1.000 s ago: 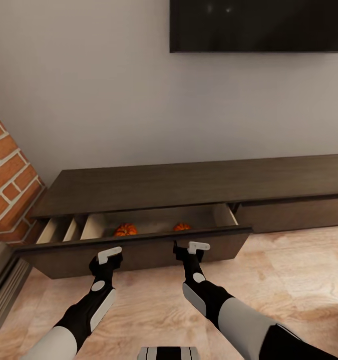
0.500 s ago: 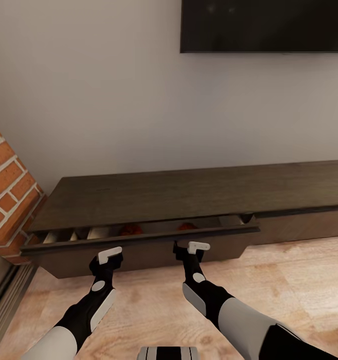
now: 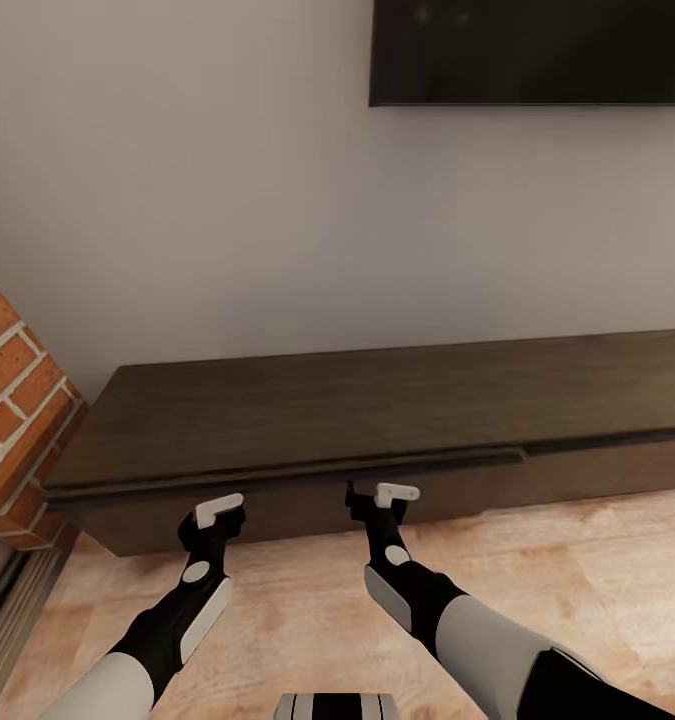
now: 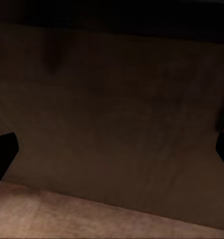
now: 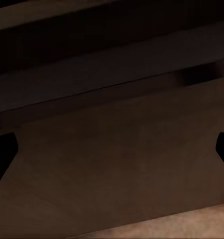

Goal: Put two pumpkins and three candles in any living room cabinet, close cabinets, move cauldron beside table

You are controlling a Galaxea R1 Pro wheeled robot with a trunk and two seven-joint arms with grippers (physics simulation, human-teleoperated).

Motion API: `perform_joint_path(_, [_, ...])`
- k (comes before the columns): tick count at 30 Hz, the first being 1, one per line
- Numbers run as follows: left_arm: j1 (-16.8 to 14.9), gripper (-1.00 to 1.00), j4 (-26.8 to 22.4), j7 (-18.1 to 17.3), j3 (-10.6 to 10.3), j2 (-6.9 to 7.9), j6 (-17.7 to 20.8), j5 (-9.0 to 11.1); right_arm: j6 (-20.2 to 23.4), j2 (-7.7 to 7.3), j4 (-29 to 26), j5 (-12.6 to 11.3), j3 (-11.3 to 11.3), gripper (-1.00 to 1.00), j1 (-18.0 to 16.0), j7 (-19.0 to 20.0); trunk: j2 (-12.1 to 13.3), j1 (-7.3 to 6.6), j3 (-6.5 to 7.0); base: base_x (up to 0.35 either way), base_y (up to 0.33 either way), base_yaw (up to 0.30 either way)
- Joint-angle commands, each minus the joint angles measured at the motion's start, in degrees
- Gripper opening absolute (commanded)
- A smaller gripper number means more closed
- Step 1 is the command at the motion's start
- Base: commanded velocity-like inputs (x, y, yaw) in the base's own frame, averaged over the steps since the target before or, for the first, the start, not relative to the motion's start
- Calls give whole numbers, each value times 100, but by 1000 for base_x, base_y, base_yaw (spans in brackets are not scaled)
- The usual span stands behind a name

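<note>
Reaching forward over the pale wooden floor (image 3: 537, 560), both arms end just short of the cabinet (image 3: 377, 400), the long low dark brown unit standing against the grey wall (image 3: 227, 200). The left gripper (image 3: 213, 519) sits in front of the left part of the drawer front (image 3: 277, 495), and the right gripper (image 3: 382, 500) sits before the same front nearer its right end; whether either touches the wood cannot be told from the head view. In the left wrist view the two dark fingertips (image 4: 2, 154) stand at opposite edges of the picture with bare brown wood between them, so the jaws are spread wide and hold nothing. The right wrist view shows the same: fingertips (image 5: 2, 157) far apart, jaws wide, nothing between them but the drawer front and the dark line under the cabinet's top edge. The drawer front lies nearly flush with the rest of the cabinet face, with only a thin dark seam along its upper edge. At the cabinet's left end rises a red brick column (image 3: 12, 400). Above the cabinet's right half, on the wall, hangs a black screen (image 3: 532, 50).
</note>
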Motion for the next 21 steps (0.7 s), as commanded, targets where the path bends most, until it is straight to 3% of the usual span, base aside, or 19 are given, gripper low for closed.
perform_joint_path(1, [-4, 100, -3, 30, -52, 9, -33, 44, -33, 0, 4, -44, 47, 100, -7, -33, -2, 1, -4, 155, 0, 0])
perform_joint_path(9, [-7, 100, -3, 39, -52, 9, -45, 48, -34, 0, 0, -40, 48, 100, -7, -29, -2, 1, -4, 45, 0, 0])
perform_joint_path(21, [-8, 100, -3, 24, -45, 9, -17, 55, -27, 0, -3, -45, 52, 100, -7, -27, -2, 1, -4, -262, 0, 0])
